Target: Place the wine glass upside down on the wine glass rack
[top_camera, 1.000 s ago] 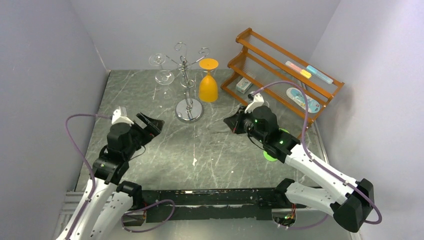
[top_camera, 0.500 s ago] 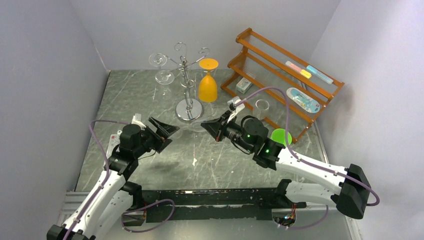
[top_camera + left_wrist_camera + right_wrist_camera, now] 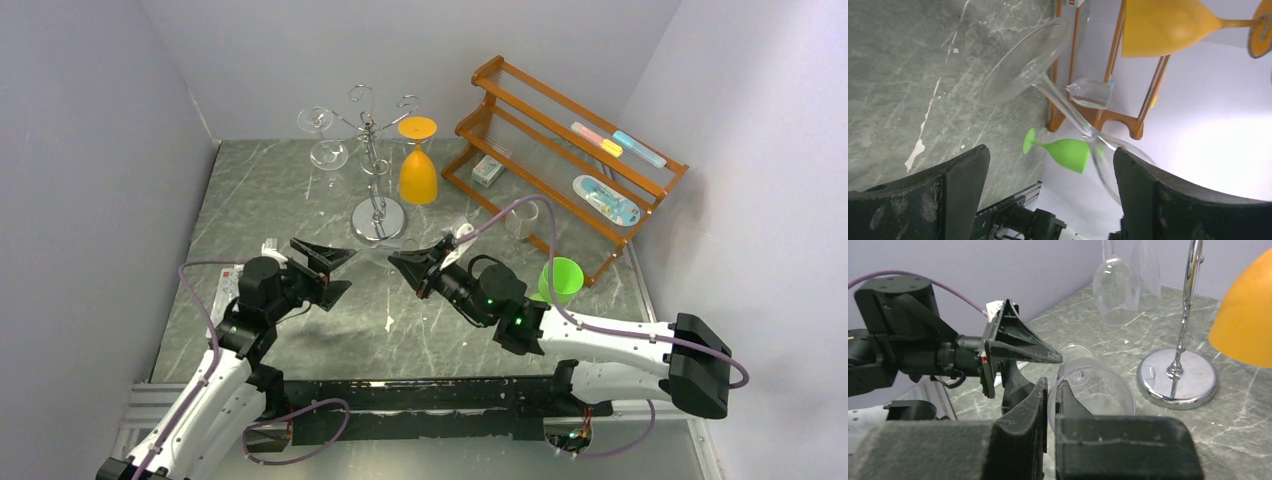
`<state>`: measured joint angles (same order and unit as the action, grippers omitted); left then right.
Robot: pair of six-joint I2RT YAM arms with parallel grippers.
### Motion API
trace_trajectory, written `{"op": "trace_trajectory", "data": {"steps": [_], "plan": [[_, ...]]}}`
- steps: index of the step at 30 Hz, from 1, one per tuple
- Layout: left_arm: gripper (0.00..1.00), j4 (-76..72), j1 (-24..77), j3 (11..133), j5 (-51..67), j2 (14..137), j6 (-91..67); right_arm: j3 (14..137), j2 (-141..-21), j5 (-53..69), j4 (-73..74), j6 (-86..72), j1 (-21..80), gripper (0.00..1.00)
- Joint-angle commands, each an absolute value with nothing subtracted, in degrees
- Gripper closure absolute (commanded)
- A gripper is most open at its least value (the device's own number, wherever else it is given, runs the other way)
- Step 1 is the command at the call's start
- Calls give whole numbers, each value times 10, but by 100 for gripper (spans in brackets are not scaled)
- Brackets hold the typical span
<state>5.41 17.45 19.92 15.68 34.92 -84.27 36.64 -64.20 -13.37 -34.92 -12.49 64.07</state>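
A clear wine glass lies on its side in the air, and my right gripper is shut on its rim. Its foot and stem point toward my left gripper. That gripper is open, and no finger touches the glass. From above, the two grippers face each other over mid-table, left gripper and right gripper. The chrome wine glass rack stands behind them. Two upside-down clear glasses and an orange glass hang on it.
The rack's mirrored base sits just beyond the held glass. A green glass stands at the right, with another clear glass behind it. The orange-brown wooden shelf fills the back right. Grey walls close in both sides.
My right gripper has carried the clear glass leftward and nearer, uncovering the green glass. My left gripper has swung right toward the glass's foot, staying open.
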Motion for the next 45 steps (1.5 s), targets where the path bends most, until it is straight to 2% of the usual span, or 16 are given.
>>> {"op": "trace_trajectory", "data": {"steps": [1, 6, 15, 22, 28, 40, 45], "plan": [[3, 71, 171, 220, 134, 329, -895, 341, -643, -178, -442, -82, 654, 100], [7, 78, 171, 211, 74, 285, -953, 312, -644, -167, -485, -69, 668, 100], [30, 84, 171, 207, 83, 294, -997, 301, -657, -141, -539, -71, 692, 100], [31, 111, 171, 210, 66, 296, -1014, 302, -668, -121, -558, -76, 706, 100], [45, 90, 171, 196, 35, 285, -1030, 301, -677, -113, -571, -82, 713, 100], [60, 76, 171, 197, 1, 293, -1066, 296, -699, -94, -612, -96, 719, 100], [78, 68, 171, 204, 1, 303, -1053, 303, -711, -101, -596, -68, 731, 100]]}}
